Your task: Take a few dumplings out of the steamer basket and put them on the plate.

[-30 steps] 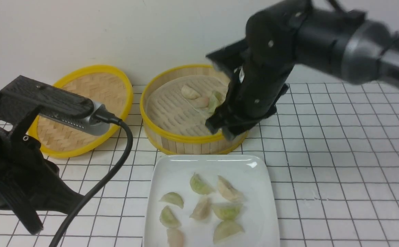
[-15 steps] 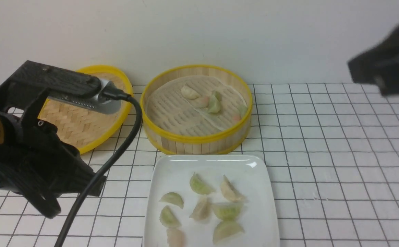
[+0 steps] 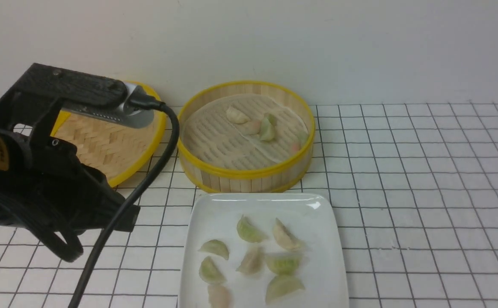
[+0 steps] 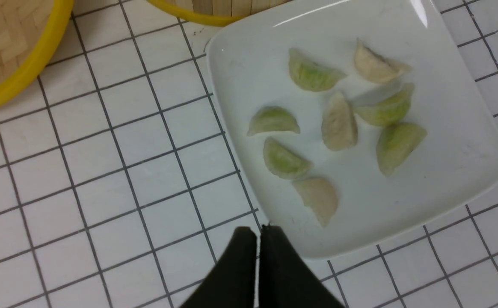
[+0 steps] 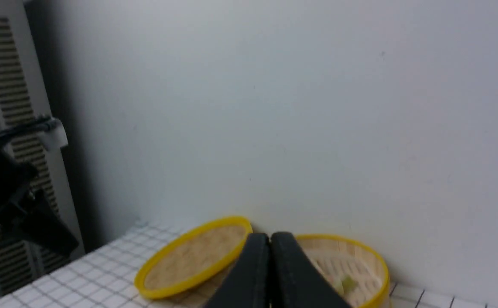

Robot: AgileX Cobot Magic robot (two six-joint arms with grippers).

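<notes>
We see the robot's left arm [image 3: 39, 188] low on the left of the white tiled table [image 3: 424, 192], in front of the shallow woven-bamboo lid with a yellow rim [image 3: 103, 149], with a black cable [image 3: 146, 184] looping down from its wrist camera. In its wrist view the left gripper [image 4: 258, 229] points down with its two black fingers pressed together and nothing between them. The tips stand over the tiles to the left of the glossy white square plate [image 3: 214, 214]. They do not touch it.

Eight small crescent-shaped dumplings [image 3: 249, 231], pale green and cream, lie scattered on that plate, apart from the gripper. The round bamboo steamer basket with yellow rims [image 3: 240, 173] stands just behind the plate and beside the lid. A few more dumplings lie on its pale liner: a cream one [image 3: 236, 114], a pink one [image 3: 253, 126] and a green one [image 3: 267, 128].

The right arm is outside the front view. Its wrist view shows the right gripper [image 5: 269, 237] raised and aimed toward the pale wall [image 5: 317, 107], above lid and basket. Its fingers are closed against each other and hold nothing.
</notes>
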